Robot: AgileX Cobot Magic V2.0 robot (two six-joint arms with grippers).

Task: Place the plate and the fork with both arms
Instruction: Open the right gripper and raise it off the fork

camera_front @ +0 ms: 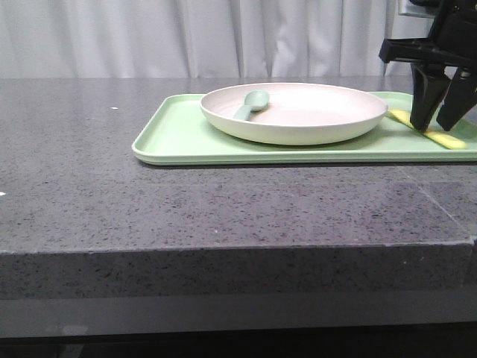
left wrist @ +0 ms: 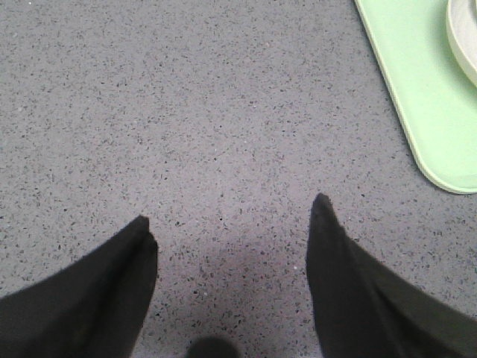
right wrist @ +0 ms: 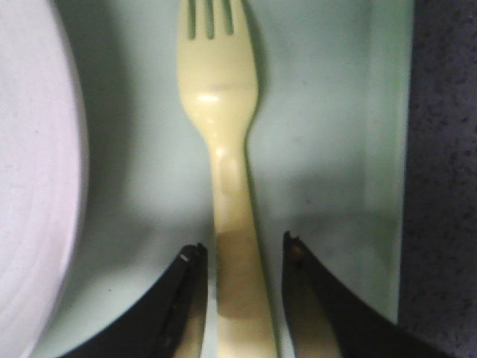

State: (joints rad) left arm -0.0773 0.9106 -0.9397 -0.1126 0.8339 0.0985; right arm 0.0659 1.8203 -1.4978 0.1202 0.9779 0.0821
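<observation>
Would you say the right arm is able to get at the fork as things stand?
Probably yes: the right gripper is open with a finger on each side of the fork handle on the tray, nothing between them.

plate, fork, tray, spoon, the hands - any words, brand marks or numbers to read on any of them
There is no text to read in any of the three views.
plate: plain, no mark.
fork: plain yellow, no mark on the side that shows.
tray: plain green.
spoon: plain.
right hand and left hand: plain black fingers, no label.
</observation>
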